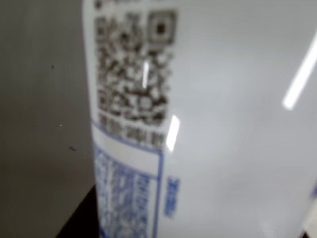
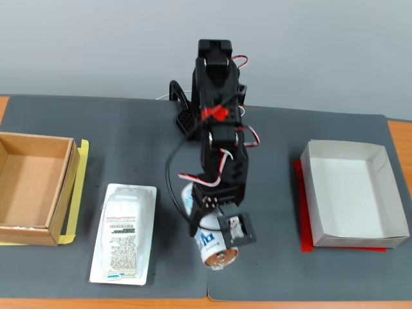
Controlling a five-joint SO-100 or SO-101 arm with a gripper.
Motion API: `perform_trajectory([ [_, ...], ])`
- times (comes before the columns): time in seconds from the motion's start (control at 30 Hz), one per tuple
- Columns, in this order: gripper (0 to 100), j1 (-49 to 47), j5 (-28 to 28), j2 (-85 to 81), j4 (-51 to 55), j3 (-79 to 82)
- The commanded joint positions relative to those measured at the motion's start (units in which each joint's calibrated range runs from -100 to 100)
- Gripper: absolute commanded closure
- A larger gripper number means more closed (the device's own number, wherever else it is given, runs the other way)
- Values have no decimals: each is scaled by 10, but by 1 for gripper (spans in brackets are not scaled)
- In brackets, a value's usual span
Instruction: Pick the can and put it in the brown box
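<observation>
Slim white drink can with blue print point(image 1: 198, 129): fills wrist view, blurred, QR code and lettering unreadable, both ends cut off by frame. In fixed view same can point(image 2: 215, 248) mostly hidden under black arm; square gripper finger discernible. Shallow brown corrugated cardboard box point(image 2: 61, 187): left side cut by frame edge. Flat white plastic-wrapped packet point(image 2: 125, 235): label text too small.

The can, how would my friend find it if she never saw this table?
Look at the black robot arm in the middle of the dark grey mat in the fixed view. Held in the gripper at its lower end, near the front edge, is the can. It is round, white with blue print and a shiny metal end, unlike the flat white packet on its left.
</observation>
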Motion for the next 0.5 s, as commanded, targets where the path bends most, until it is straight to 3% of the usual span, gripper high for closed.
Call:
perform_trajectory([
  [0.0,91,37,55,-56,43,-93],
  [0.27,91,140,160,-66,104,-235],
  [0.47,91,227,177,-63,94,-275],
])
